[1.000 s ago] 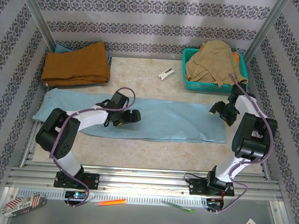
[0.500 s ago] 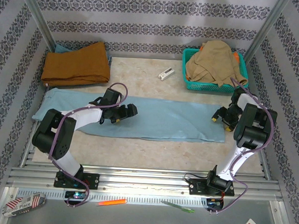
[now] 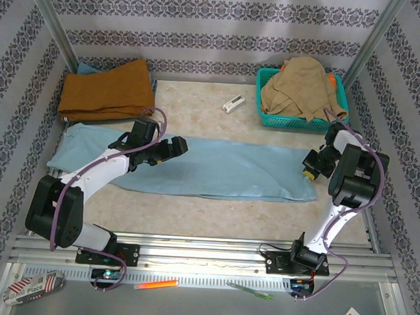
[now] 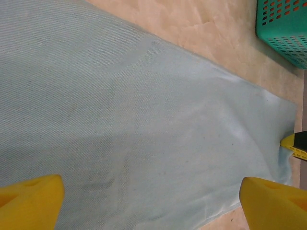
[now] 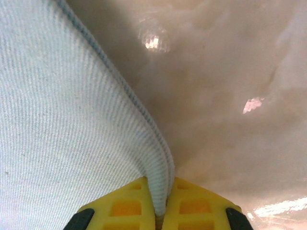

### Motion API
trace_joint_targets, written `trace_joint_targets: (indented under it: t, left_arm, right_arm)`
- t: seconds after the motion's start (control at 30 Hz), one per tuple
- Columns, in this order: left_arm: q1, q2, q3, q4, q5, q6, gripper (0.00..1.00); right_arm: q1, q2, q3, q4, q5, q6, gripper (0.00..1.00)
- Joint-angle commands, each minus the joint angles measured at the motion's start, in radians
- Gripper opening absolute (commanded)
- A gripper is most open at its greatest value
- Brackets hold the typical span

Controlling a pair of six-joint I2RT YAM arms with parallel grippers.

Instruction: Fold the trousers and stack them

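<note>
The light sky-blue trousers [image 3: 224, 167] lie flat in a long strip across the middle of the table, also seen as plain blue cloth [image 4: 134, 110] in the left wrist view. My left gripper [image 3: 169, 149] hovers open over the strip's left part, its yellow fingertips [image 4: 29, 201] wide apart with only cloth below. My right gripper [image 3: 311, 165] sits at the strip's right end, shut on the hemmed edge of the trousers [image 5: 158, 167], which is pinched between the yellow fingers [image 5: 120, 206].
A folded rust-orange garment [image 3: 106, 90] lies at the back left. A teal basket [image 3: 270, 115] holding a tan garment [image 3: 303, 85] stands at the back right. A small white object [image 3: 232, 103] rests on the beige tabletop between them.
My right gripper has closed onto the right end of the trousers. My left gripper has drifted left and toward the back over the cloth, staying open.
</note>
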Motion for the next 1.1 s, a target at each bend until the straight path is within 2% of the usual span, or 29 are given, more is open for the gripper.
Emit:
trace_joint_targets:
  t: [0.0, 0.2, 0.4, 0.53, 0.67, 0.73, 0.87, 0.97, 1.07]
  left_arm:
    - [0.010, -0.042, 0.008, -0.058, -0.003, 0.023, 0.94]
    - [0.011, -0.078, -0.024, -0.055, -0.016, 0.017, 0.94]
    - [0.011, -0.143, -0.082, -0.072, -0.025, 0.010, 0.94]
    - [0.011, -0.199, -0.120, -0.130, -0.080, 0.030, 0.95]
    - [0.026, -0.292, -0.195, -0.153, -0.229, 0.025, 0.97]
    - [0.071, -0.354, -0.245, -0.129, -0.287, 0.034, 0.99]
    - [0.172, -0.340, -0.264, -0.129, -0.219, 0.028, 0.99]
    - [0.180, -0.328, -0.286, -0.089, -0.164, -0.009, 0.99]
    - [0.181, -0.329, -0.302, -0.091, -0.199, -0.027, 0.99]
  right_arm:
    - [-0.022, -0.098, -0.025, 0.011, -0.012, 0.037, 0.00]
    - [-0.004, -0.280, -0.019, -0.007, -0.036, 0.060, 0.00]
    - [-0.002, -0.389, -0.007, -0.042, -0.038, 0.072, 0.00]
    - [0.026, -0.436, 0.053, -0.104, -0.081, 0.070, 0.00]
    - [0.163, -0.460, 0.126, -0.146, -0.086, 0.116, 0.00]
    - [0.246, -0.460, 0.169, -0.147, -0.129, 0.172, 0.00]
    - [0.461, -0.433, 0.249, -0.123, -0.093, 0.299, 0.00]
    - [0.602, -0.400, 0.263, -0.059, -0.091, 0.419, 0.00]
    - [0.733, -0.349, 0.283, -0.009, -0.042, 0.519, 0.00]
